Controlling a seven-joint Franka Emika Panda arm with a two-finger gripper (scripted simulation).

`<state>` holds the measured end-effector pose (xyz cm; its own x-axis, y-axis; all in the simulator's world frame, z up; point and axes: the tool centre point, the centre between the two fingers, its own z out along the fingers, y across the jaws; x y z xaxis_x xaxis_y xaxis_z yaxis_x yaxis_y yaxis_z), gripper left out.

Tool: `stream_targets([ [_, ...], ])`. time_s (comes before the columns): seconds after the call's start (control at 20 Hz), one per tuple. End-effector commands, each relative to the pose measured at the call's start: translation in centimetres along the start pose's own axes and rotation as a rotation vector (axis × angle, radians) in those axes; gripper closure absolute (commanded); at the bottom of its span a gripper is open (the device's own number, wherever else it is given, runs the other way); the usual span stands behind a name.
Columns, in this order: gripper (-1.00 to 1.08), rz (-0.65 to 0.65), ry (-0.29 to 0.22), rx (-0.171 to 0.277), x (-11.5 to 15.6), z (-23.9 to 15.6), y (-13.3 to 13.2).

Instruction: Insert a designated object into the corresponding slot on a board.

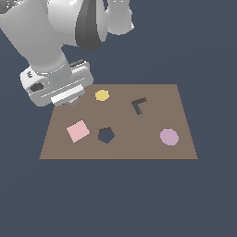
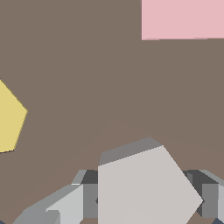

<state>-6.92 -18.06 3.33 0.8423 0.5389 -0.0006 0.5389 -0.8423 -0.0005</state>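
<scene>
Wrist view: the grey pentagon block (image 2: 144, 188) is being pinched between the gripper (image 2: 146, 201) fingers above the board (image 2: 87, 78), near the pink square (image 2: 181, 18), for carrying toward the pentagon hole (image 1: 106, 135).

Your arm reaches down from the exterior view's upper left, wrist tilted, and your end effector (image 2: 146, 205) has its fingers (image 2: 65, 205) closed around a block.
</scene>
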Motion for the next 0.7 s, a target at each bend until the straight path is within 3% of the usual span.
stream_targets([
  [0.0, 1.08, -0.038, 0.0, 0.0, 0.2, 0.0, 0.4],
  [0.65, 1.08, -0.409, 0.0, -0.002, 2.8, -0.2, 3.3],
])
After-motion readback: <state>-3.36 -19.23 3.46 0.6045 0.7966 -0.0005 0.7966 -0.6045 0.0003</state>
